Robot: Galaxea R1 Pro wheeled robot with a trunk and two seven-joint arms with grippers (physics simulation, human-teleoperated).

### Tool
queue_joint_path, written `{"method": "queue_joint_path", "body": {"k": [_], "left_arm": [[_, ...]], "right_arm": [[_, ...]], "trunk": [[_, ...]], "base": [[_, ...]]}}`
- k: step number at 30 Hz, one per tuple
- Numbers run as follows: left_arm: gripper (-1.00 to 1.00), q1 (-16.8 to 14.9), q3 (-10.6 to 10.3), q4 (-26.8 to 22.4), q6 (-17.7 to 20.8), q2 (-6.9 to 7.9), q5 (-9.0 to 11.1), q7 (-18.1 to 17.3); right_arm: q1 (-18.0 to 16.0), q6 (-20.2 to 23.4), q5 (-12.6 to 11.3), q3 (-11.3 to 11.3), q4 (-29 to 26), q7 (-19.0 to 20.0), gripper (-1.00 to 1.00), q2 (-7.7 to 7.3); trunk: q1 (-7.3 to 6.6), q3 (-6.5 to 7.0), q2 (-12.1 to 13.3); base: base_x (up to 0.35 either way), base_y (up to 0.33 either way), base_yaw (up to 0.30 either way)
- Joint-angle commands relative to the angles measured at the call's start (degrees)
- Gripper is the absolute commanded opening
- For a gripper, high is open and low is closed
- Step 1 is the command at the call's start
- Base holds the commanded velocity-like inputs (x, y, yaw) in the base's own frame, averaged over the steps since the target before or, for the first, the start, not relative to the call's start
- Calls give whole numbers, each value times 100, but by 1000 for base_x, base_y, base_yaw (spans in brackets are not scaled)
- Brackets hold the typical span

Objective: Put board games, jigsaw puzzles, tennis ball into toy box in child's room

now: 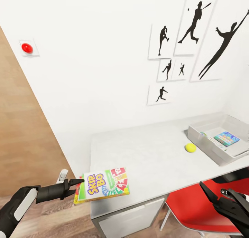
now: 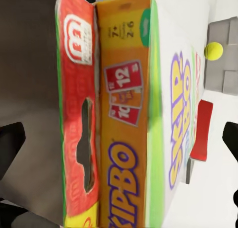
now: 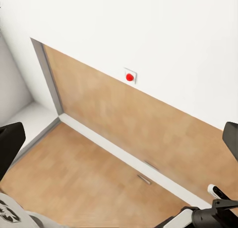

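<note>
A Skip-Bo board game (image 1: 103, 187) lies flat over the front-left corner of the table (image 1: 145, 155). My left gripper (image 1: 78, 186) is open around the game's overhanging end. In the left wrist view a gap shows between each fingertip (image 2: 11, 146) and the Skip-Bo board game (image 2: 126, 123) or its red hang tab (image 2: 74, 114). The tennis ball (image 1: 190, 148) (image 2: 213, 50) rests on the table beside the toy box (image 1: 207, 146) (image 2: 225, 54). A blue-faced board game (image 1: 227, 139) lies inside it. My right gripper (image 1: 223, 196) hangs open, low at the right.
A red chair (image 1: 193, 207) (image 2: 201, 131) stands under the table's front edge, below my right gripper. White drawers (image 1: 131, 219) sit under the table. A wooden door (image 1: 20, 127) (image 3: 124, 138) and a red wall button (image 1: 27, 48) (image 3: 130, 77) are to the left.
</note>
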Motion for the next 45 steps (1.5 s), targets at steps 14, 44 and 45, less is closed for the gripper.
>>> {"method": "queue_joint_path", "body": {"k": [14, 44, 45], "left_arm": [[100, -4, -5, 1, 18, 9, -1, -17], [-100, -4, -5, 1, 18, 18, 0, -25], [-100, -4, -3, 1, 18, 18, 0, -25]], "right_arm": [[2, 41, -29, 1, 12, -1, 100, 2], [2, 41, -29, 1, 12, 1, 100, 4], [2, 41, -29, 1, 12, 1, 100, 4]], "trunk": [[0, -5, -3], [0, -5, -3], [0, -5, -3]], "base": [[-14, -28, 0], [-5, -18, 0], [0, 0, 0]]}}
